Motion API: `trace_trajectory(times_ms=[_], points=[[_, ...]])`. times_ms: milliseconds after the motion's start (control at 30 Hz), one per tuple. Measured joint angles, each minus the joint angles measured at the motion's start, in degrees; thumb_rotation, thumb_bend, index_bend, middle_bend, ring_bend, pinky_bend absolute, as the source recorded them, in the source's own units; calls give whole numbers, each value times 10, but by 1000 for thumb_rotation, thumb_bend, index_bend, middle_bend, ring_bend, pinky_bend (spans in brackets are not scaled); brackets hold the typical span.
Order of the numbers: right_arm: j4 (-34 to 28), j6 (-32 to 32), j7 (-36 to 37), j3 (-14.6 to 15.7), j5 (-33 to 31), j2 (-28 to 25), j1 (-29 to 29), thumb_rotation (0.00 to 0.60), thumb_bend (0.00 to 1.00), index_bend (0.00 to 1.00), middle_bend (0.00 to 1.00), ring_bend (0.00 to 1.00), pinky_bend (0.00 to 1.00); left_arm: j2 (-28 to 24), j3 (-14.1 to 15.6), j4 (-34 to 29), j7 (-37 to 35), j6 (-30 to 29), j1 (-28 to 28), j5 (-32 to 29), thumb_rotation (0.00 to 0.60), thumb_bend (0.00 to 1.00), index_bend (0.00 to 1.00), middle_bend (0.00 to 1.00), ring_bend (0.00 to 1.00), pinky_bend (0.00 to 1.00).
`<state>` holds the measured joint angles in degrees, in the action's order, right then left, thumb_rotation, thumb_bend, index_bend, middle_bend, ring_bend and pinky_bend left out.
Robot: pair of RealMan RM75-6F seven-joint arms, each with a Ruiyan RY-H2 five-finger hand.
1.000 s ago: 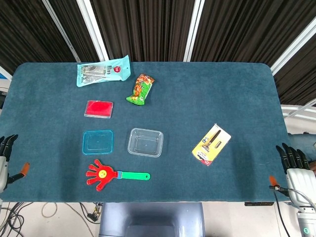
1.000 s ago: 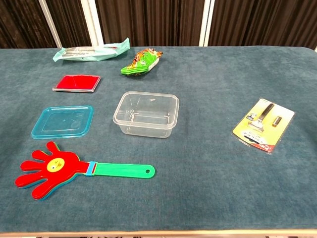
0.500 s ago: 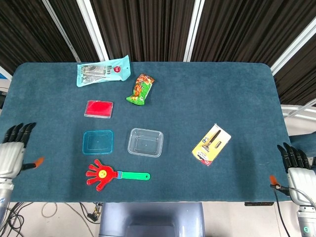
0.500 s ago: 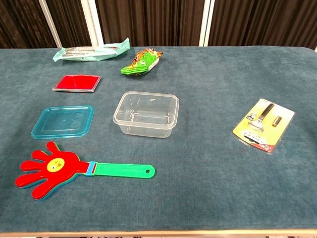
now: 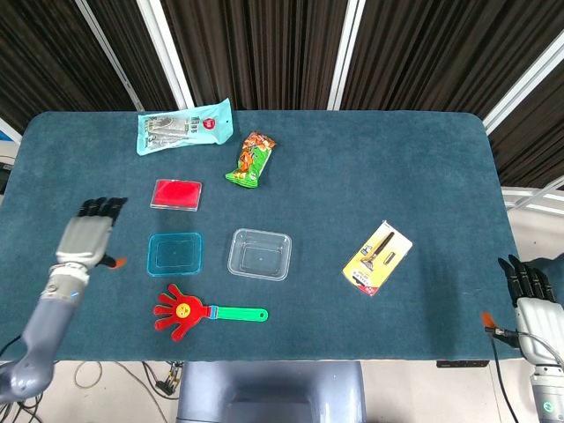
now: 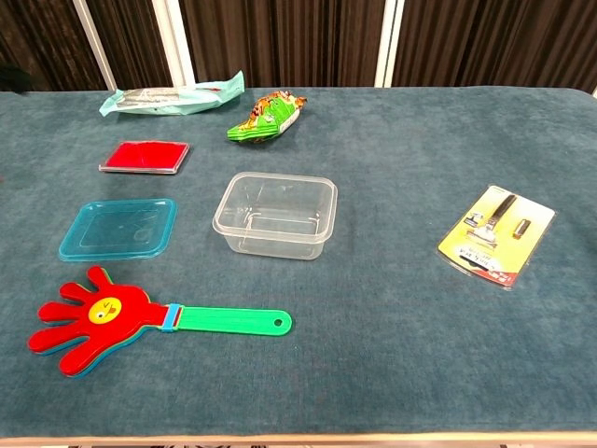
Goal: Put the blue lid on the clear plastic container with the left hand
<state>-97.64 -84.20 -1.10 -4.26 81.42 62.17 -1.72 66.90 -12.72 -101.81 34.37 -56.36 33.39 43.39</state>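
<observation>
Blue lid (image 5: 174, 254) flat on the surface (image 5: 370, 167), just left of the clear plastic container (image 5: 260, 254), a narrow strip of cloth between them. Container upright, uncovered, nothing inside. Both seen closer in the chest view: lid (image 6: 118, 228) to the left, container (image 6: 276, 215) to its right.

Left hand (image 5: 85, 238) over the surface to the left of the lid, near but apart from it, back of the hand upward, fingers (image 5: 103, 205) stretched forward and lightly spread, holding nothing. Only its fingertips in frame in the chest view, at the upper left edge.

Right hand (image 5: 531, 298) at the far right edge, off the surface's corner, well apart from everything on it; fingers extended upward, nothing in them.

Just in front of lid and container: a red hand-shaped clapper (image 5: 207, 310) with a green handle pointing right. Behind the lid: a flat red lid (image 5: 176, 194). Further back: a pale blue-green packet (image 5: 184, 126) and, to its right, a green snack bag (image 5: 251, 159). To the right of the container, well apart: a yellow blister card (image 5: 377, 257) with a razor, lying tilted.
</observation>
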Motion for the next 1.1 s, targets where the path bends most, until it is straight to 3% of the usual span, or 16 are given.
trace_trajectory(times_ms=[167, 333, 867, 1100], points=[[-1, 2, 1, -1, -6, -1, 0, 600, 338, 0, 14, 0, 0, 64, 17, 61, 36, 25, 46, -51, 600, 93, 0, 60, 0, 62], [-1, 7, 4, -2, -10, 0, -1, 600, 338, 0, 14, 0, 0, 109, 38, 93, 54, 32, 73, -60, 600, 93, 0, 60, 0, 62], [-3, 12, 12, -1, -12, -2, -1, 600, 338, 0, 14, 0, 0, 183, 78, 143, 50, -17, 76, -22, 600, 93, 0, 85, 0, 63], [-3, 13, 12, -2, -15, -2, -1, 600, 337, 0, 14, 0, 0, 201, 87, 166, 43, -10, 74, -17, 600, 93, 0, 89, 0, 63]])
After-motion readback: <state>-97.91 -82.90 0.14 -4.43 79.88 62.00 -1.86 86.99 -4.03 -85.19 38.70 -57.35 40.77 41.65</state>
